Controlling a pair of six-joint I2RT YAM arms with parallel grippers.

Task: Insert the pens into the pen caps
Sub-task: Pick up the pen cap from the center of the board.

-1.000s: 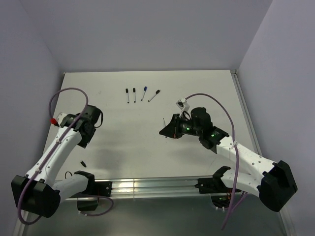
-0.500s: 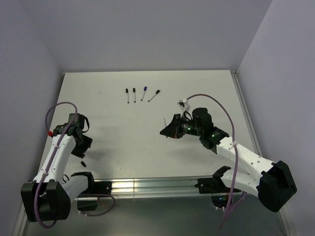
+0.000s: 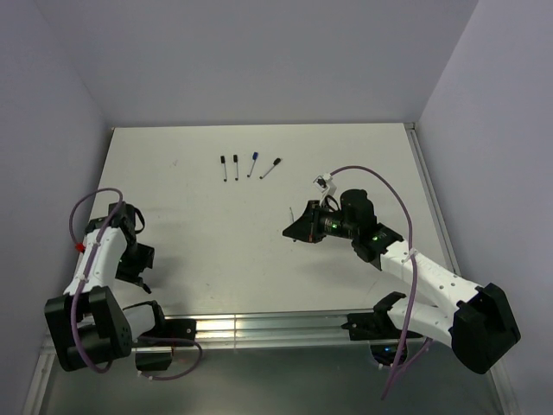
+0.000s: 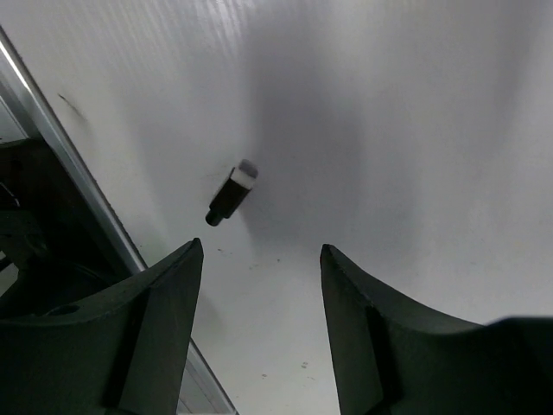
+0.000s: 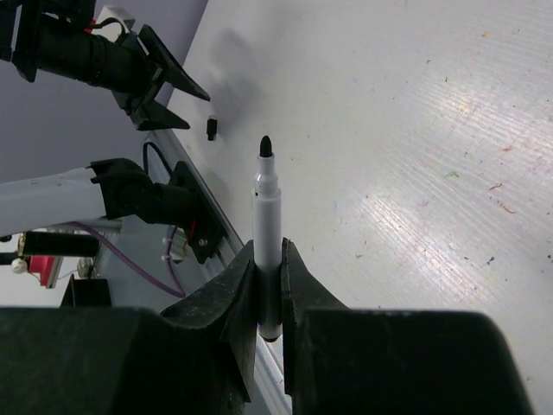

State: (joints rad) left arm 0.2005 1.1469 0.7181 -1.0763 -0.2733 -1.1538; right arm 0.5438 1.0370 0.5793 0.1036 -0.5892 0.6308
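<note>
near edge first: left gripper (image 4: 259, 259) hangs over the small black cylindrical cap with a pale end (image 4: 232, 194), fingers spread wide with nothing between them, so released. cap lies on its side on the white table (image 3: 216, 251), near the silver edge rail (image 4: 52, 121), ahead of the fingertips and a bit toward the left finger, not bracketed yet. my read: step in hand is the cap pickup, and the fingers are set wide so they can drop either side of a tiny part. it's tight next to the rail, so a finger could nudge the cap away. mid-table: right gripper (image 5: 268, 264) is clenched on the white-barrelled marker pen with a black tip (image 5: 266, 199), gripping low on the barrel, bare tip sticking out toward the far side. looks held off the surface to present the tip so the cap can be pushed on. far side: row of four thin white pens (image 3: 235, 166) lies well apart from both arms, three with dark ends and one blue; too small to tell whether capped.
</note>
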